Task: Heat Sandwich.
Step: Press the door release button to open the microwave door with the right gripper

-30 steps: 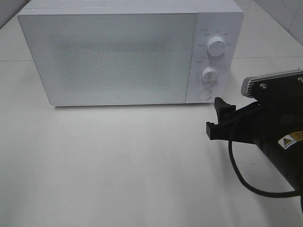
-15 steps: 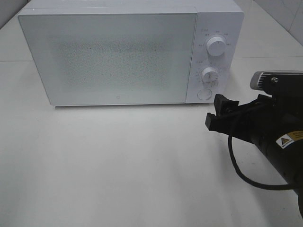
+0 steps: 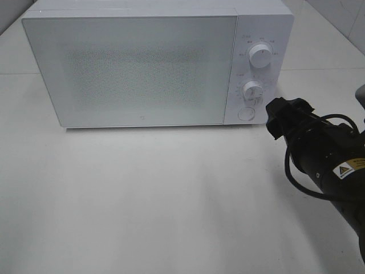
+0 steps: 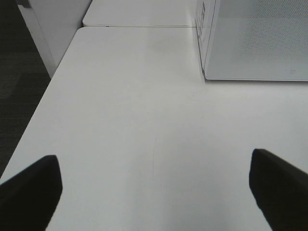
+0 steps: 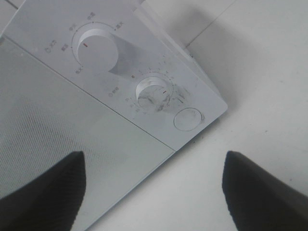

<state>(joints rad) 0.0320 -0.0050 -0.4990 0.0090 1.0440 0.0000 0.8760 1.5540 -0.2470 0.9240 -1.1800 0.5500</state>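
Microwave (image 3: 137, 68) sits shut; right hand (image 5: 154, 185), spread and empty, faces its control panel (image 5: 127, 72); left hand (image 4: 154, 183) also spread.

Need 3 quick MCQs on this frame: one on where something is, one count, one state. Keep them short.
1. Where is the right gripper relative to the microwave?
A. On top of it
B. Near its control panel
C. At its left side

2. How many dials are on the control panel?
A. One
B. Four
C. Two

3. What state is the door in?
A. Shut
B. Half open
C. Wide open

Answers:
1 B: the gripper sits by the lower right of the panel, and the right wrist view looks straight at it.
2 C: one dial sits above the other, with a round button below them.
3 A: the door lies flush with the panel and no gap shows.
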